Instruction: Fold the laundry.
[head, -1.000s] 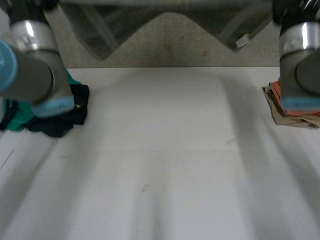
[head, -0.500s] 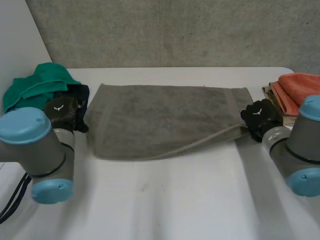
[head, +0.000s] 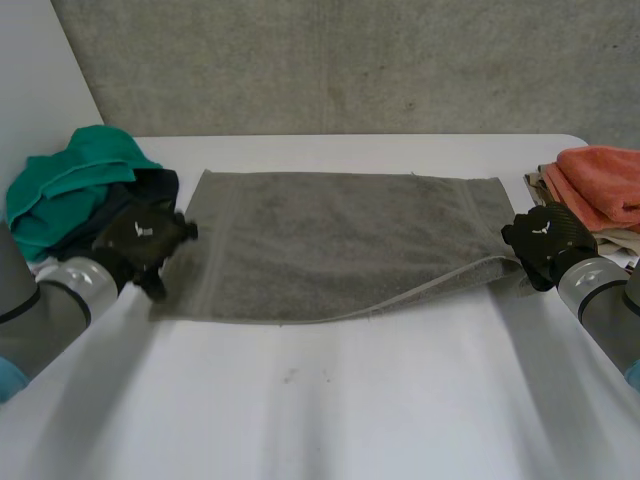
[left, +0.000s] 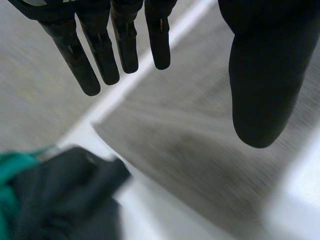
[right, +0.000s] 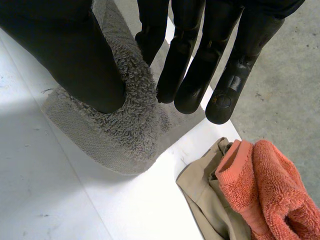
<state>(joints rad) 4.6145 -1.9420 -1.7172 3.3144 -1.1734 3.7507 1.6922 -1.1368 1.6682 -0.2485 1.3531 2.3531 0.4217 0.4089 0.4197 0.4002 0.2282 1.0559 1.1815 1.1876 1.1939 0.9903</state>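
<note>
Grey towel (head: 330, 235) lies flat mid-table (head: 330, 400), folded once lengthwise, I judge. My right hand (right: 65, 50) pinches its right end between thumb and fingers. My left hand (left: 100, 55) hovers over the left end, fingers straight and spread, holding nothing. Next: left grips its corner, then I fold end to end.

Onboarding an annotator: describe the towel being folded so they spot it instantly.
On the white table, look between the green pile and the orange stack. The grey towel lies there: the only cloth laid out flat, one end pinched by the right hand.
</note>
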